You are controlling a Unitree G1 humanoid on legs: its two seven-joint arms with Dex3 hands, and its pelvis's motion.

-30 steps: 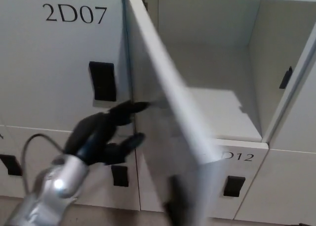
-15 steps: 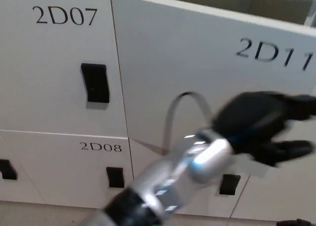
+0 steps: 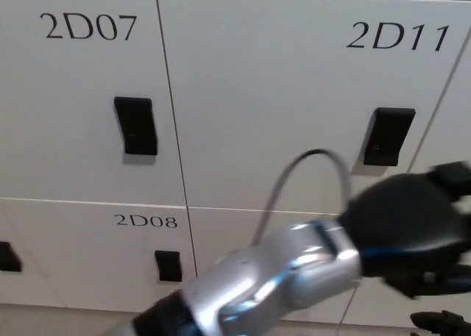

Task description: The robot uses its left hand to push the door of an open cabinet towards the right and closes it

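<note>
Fingers [image 3: 450, 180] of the robot's black left hand [image 3: 412, 229] sit at the far right edge of the view, blurred and partly cut off, so I cannot tell whether they are spread or curled; nothing is visibly held in them. Behind the hand stands the white bank of locker cabinets [image 3: 81, 130], filling the whole view. Its large white door marked 2D11 [image 3: 294, 101] lies flush with the neighbouring fronts, closed, with only thin seams around it. To its left is the white door marked 2D07 [image 3: 73, 79], and below that the smaller white door marked 2D08 [image 3: 96, 255]. The shiny silver left forearm [image 3: 272, 284] rises from the bottom edge toward the right, and a thin grey cable [image 3: 309, 159] arches above it. Each door carries a black rectangular handle: one on 2D11 [image 3: 388, 136], just above the hand, one on 2D07 [image 3: 135, 126], and a small one on 2D08 [image 3: 168, 265].
</note>
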